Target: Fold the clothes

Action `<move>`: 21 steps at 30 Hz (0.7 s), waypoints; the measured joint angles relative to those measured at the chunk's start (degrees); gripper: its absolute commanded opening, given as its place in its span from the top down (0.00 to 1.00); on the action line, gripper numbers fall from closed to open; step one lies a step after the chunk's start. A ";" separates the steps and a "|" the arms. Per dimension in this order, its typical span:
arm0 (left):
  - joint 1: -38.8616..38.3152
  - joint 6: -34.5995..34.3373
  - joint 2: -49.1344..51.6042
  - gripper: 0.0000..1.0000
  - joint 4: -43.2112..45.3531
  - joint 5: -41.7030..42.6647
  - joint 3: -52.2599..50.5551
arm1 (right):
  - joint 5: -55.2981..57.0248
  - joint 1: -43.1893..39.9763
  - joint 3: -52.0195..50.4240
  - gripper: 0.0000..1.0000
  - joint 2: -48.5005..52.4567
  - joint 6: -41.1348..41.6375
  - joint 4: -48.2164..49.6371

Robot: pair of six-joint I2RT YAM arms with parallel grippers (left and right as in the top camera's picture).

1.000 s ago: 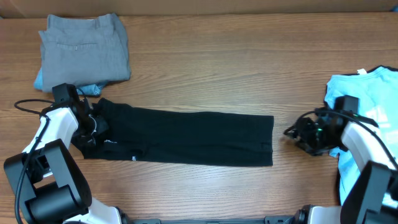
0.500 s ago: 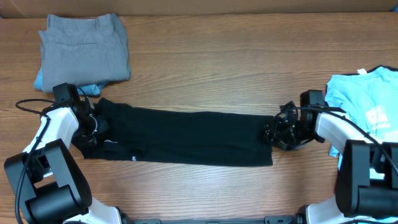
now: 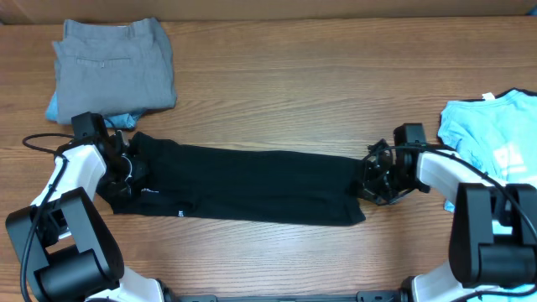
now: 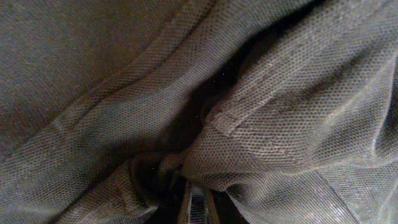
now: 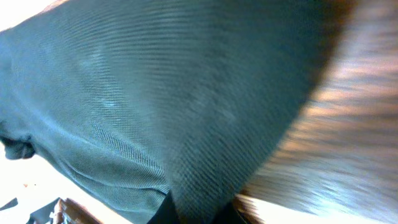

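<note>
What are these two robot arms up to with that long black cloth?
They are folding clothes. A black T-shirt, already folded into a long strip, lies across the wooden table. The left gripper pinches its left end and the right gripper is shut on its right end. A light blue T-shirt lies at the far right, with folded grey trousers at the top left.

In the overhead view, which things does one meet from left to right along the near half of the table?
left tool → black T-shirt → right tool → light blue T-shirt
</note>
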 measured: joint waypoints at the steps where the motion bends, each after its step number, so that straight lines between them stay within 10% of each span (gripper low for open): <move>1: 0.00 0.22 0.00 0.89 -0.13 0.28 0.00 | 1.53 -0.61 0.04 0.96 -0.70 0.33 -0.76; 9: -0.02 4.87 0.00 0.67 -5.29 12.96 3.23 | 14.67 -5.99 7.19 0.96 -9.33 4.13 -9.38; 21: -0.02 9.22 0.00 0.63 -10.19 25.42 13.94 | 22.45 -6.69 23.85 0.96 -12.76 5.29 -18.27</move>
